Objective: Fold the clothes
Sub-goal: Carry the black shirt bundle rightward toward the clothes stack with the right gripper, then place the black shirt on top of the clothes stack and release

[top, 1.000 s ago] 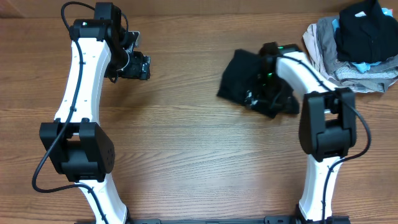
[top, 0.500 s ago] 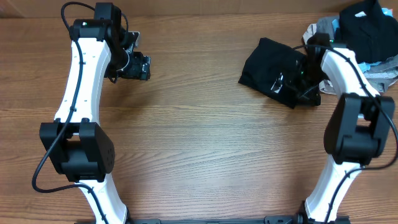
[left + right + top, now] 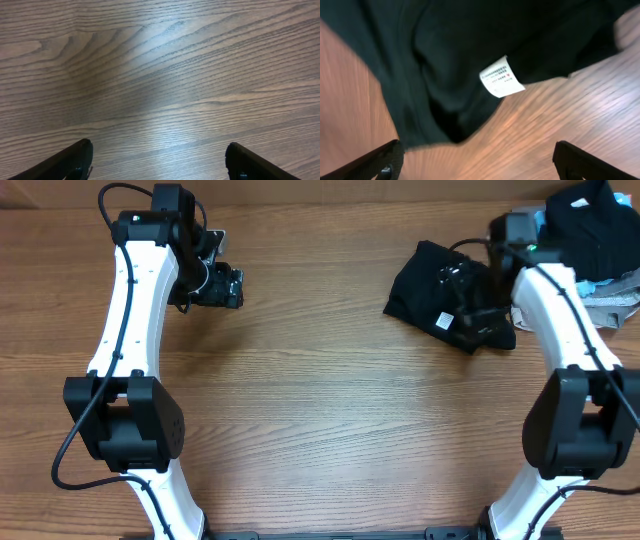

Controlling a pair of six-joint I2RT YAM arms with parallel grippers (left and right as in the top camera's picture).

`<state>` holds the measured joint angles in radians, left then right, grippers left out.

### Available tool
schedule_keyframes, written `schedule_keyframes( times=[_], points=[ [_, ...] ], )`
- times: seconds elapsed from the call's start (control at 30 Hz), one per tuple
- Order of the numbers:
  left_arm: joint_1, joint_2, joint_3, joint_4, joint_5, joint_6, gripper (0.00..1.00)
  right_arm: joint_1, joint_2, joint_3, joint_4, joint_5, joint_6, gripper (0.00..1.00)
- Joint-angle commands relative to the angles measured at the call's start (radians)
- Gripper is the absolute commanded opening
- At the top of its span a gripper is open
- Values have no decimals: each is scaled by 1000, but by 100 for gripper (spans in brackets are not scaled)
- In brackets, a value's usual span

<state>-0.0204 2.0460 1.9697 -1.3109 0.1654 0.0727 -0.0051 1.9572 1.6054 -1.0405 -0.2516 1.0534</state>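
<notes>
The clothes, a black T-shirt (image 3: 430,285), lie crumpled on the table at the back right, with a small white label (image 3: 438,321) showing. In the right wrist view the shirt (image 3: 445,65) and its label (image 3: 501,76) fill the upper part. My right gripper (image 3: 472,305) hovers at the shirt's right side. It (image 3: 480,162) is open, with only bare wood between its fingertips (image 3: 382,160). My left gripper (image 3: 215,285) is far off at the back left. It (image 3: 160,162) stands open over bare table and holds nothing.
A pile of folded grey, beige and light-blue garments (image 3: 600,285) with a black one (image 3: 590,225) on top sits at the back right corner, just beyond the right arm. The wooden table (image 3: 320,400) spreads between the two arms.
The black T-shirt slid to the right toward the pile along with my right arm, then stayed put. The right wrist has since shifted toward the back. The left arm has not moved.
</notes>
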Motion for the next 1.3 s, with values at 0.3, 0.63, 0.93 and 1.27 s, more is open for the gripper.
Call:
schedule_keyframes(
  times=[0.3,0.63,0.93,1.27],
  points=[
    [-7,-15,-5,1,19,2,88,90,11,-226,246,154,399,95],
    [-7,-15,-5,2,19,2,87,89,34,-276,407,244,421,95],
    [-7,-15,-4,0,19,2,88,88,108,-276,499,258,417,72],
    [-7,-15,-4,2,19,2,88,49,116,-275,416,243,-45,4]
  ],
)
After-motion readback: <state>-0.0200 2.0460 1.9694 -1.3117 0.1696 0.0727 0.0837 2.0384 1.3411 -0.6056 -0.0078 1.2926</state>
